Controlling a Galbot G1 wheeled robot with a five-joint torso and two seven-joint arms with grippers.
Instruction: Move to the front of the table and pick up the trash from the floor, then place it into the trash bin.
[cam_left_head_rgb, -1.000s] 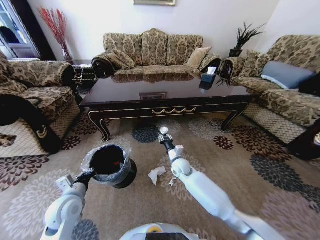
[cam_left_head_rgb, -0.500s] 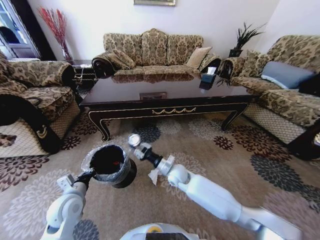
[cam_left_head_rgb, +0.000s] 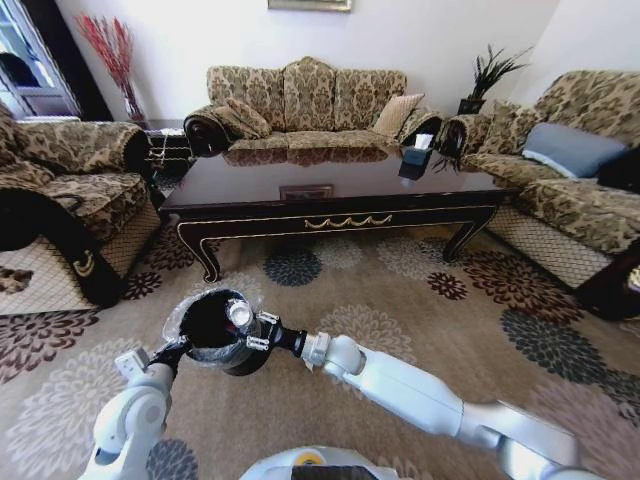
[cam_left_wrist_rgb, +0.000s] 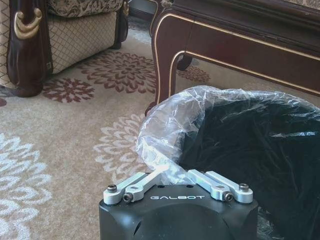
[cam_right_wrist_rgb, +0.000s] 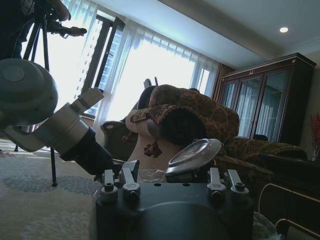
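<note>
The trash bin (cam_left_head_rgb: 212, 335), black with a crinkly clear liner, hangs tilted above the floor (cam_left_head_rgb: 420, 300) in front of the table (cam_left_head_rgb: 330, 190). My left gripper (cam_left_head_rgb: 178, 351) is shut on its near rim; the left wrist view shows that gripper (cam_left_wrist_rgb: 172, 176) pinching the liner at the edge of the trash bin (cam_left_wrist_rgb: 245, 145). My right gripper (cam_left_head_rgb: 247, 325) reaches across over the bin's mouth, opening to let go of a piece of trash, a small shiny round disc (cam_left_head_rgb: 238, 313). In the right wrist view the disc (cam_right_wrist_rgb: 194, 155) sits tilted between the right gripper's (cam_right_wrist_rgb: 172, 180) fingers.
A patterned armchair (cam_left_head_rgb: 70, 200) stands to the left, a sofa (cam_left_head_rgb: 310, 100) behind the table, and another sofa (cam_left_head_rgb: 570, 190) to the right. A carved table leg (cam_left_wrist_rgb: 167, 60) is close behind the bin. My left arm (cam_right_wrist_rgb: 55, 127) shows in the right wrist view.
My right arm has swung left from in front of the table to above the bin, carrying the shiny disc. It now covers the white tissue on the carpet. The left arm and bin stayed still.
</note>
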